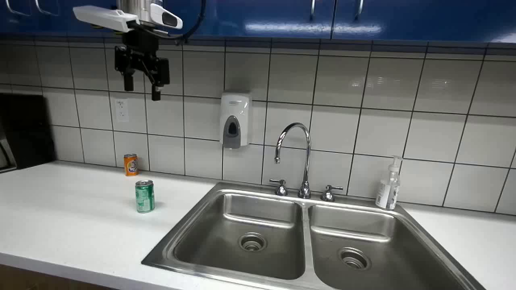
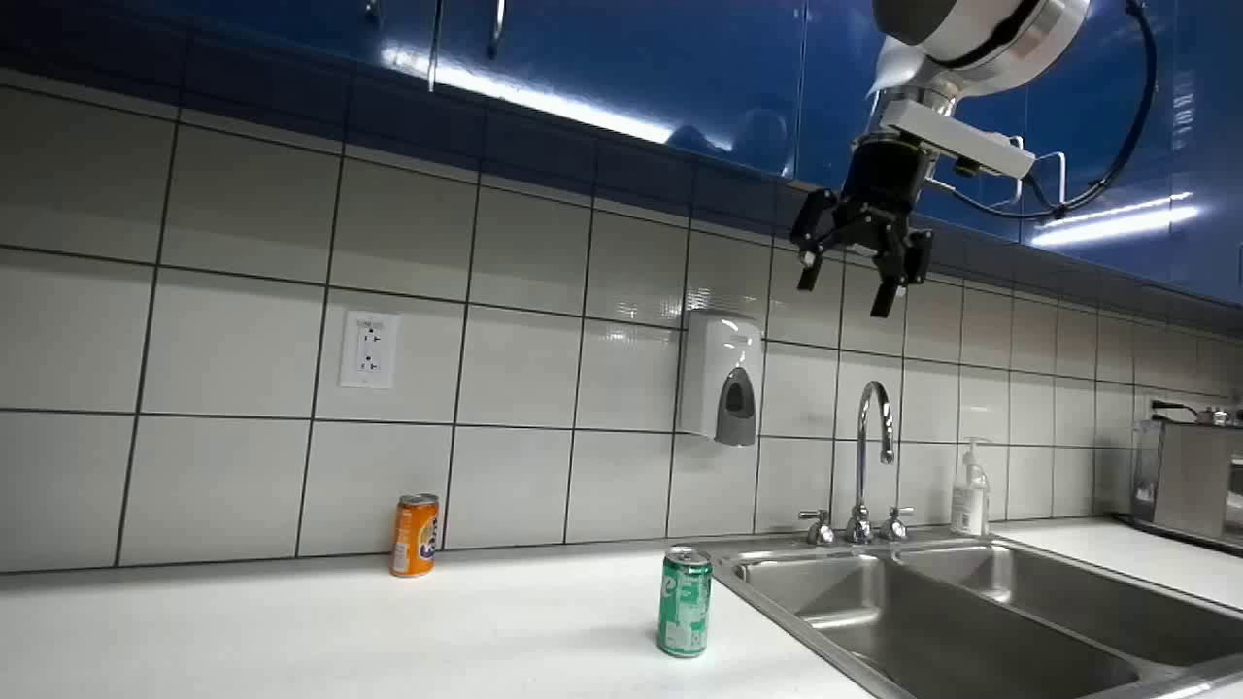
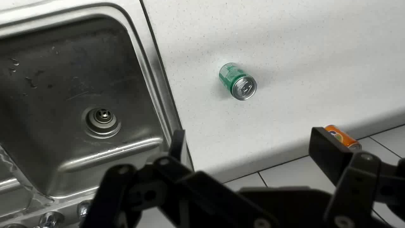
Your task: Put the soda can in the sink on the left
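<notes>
A green soda can (image 1: 144,197) stands upright on the white counter beside the sink. It shows in both exterior views (image 2: 685,604) and in the wrist view (image 3: 232,76). An orange soda can (image 1: 131,165) stands upright near the tiled wall (image 2: 416,536); in the wrist view a finger partly hides it (image 3: 343,136). The steel sink has two basins; the left basin (image 1: 213,249) has nothing in it and also shows in the wrist view (image 3: 63,63). My gripper (image 1: 142,94) is open and empty, high above the counter (image 2: 844,299), its fingers wide apart (image 3: 246,139).
A curved faucet (image 1: 308,161) with two handles rises behind the sink. A soap dispenser (image 1: 234,121) hangs on the tiled wall. A pump bottle (image 1: 388,187) stands at the sink's back right corner. Blue cabinets (image 1: 262,18) hang overhead. A dark box-like object (image 1: 28,129) stands at the far left.
</notes>
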`<action>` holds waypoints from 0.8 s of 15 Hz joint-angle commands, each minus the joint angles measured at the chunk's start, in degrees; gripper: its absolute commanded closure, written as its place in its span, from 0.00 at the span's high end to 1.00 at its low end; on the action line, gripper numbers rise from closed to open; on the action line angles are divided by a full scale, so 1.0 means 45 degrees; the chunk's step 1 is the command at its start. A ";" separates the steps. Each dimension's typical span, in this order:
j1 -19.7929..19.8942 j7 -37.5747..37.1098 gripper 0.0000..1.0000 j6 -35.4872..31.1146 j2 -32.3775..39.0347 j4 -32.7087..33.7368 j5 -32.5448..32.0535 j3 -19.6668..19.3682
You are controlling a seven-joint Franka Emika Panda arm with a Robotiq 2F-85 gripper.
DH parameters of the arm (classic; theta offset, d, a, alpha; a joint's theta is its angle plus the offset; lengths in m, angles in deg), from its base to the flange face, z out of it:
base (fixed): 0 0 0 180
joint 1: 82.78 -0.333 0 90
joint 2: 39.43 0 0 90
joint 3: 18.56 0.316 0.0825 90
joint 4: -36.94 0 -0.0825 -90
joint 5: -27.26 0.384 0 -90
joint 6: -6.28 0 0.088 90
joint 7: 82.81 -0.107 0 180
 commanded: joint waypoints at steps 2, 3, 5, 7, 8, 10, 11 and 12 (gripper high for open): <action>0.0109 0.0044 1.00 0.0034 0.0012 0.0026 0.0048 0.0083; 0.0109 0.0044 1.00 0.0034 0.0012 0.0026 0.0048 0.0084; 0.0109 0.0044 1.00 0.0034 0.0012 0.0026 0.0048 0.0084; 0.0109 0.0044 1.00 0.0034 0.0012 0.0026 0.0048 0.0083; 0.0109 0.0044 1.00 0.0034 0.0012 0.0026 0.0048 0.0084; 0.0109 0.0044 1.00 0.0034 0.0012 0.0026 0.0048 0.0083; 0.0119 -0.0125 1.00 -0.0023 -0.0030 -0.0045 -0.0041 0.0215; 0.0102 -0.0229 1.00 -0.0102 -0.0043 -0.0145 -0.0034 0.0298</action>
